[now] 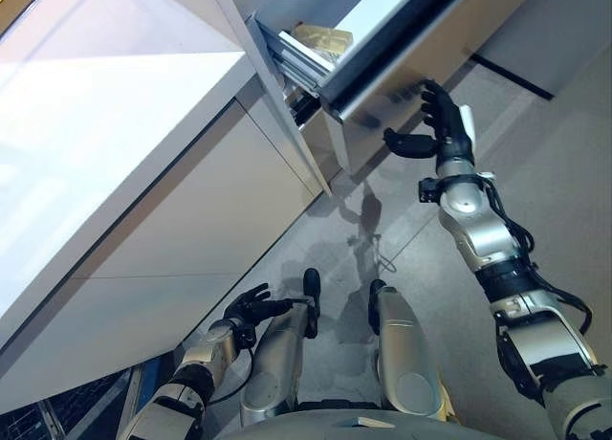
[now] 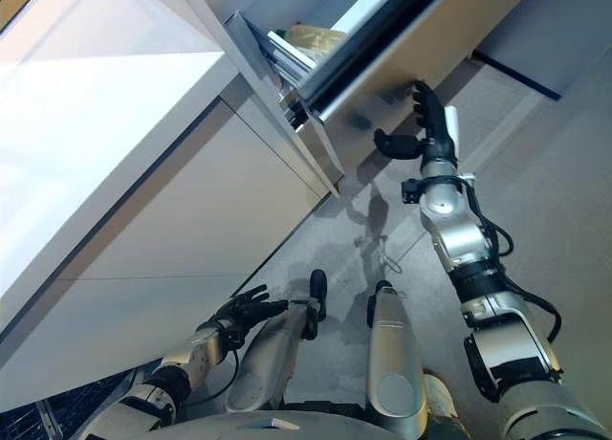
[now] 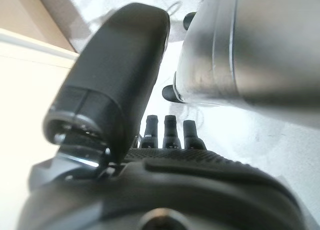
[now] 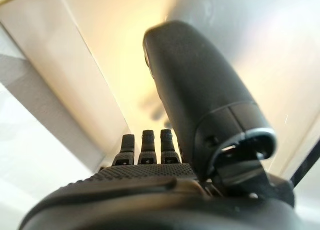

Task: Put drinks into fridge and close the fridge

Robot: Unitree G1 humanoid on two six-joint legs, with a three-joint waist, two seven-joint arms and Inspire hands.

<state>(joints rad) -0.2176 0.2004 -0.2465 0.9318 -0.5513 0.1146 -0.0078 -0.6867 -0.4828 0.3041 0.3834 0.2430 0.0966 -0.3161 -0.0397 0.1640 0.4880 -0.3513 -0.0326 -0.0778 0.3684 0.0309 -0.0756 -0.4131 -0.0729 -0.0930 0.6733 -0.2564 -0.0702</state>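
The fridge is a pull-out drawer (image 1: 459,29) under the white counter, standing open, with a beige front panel and a dark strip along its top edge. Something pale yellow (image 1: 320,40) lies inside it behind the metal rail; I cannot tell its shape. My right hand (image 1: 435,124) is raised to the drawer's front panel, fingers straight against it and thumb spread out to the side. It also shows in the right wrist view (image 4: 150,185), close to the beige panel (image 4: 115,50). My left hand (image 1: 251,306) hangs low beside my leg, fingers relaxed and empty.
A long white counter (image 1: 105,86) runs along the left, with beige cabinet fronts (image 1: 191,230) below it. Grey tiled floor (image 1: 382,239) lies between the cabinets and me. A dark line (image 1: 512,77) crosses the floor at the upper right.
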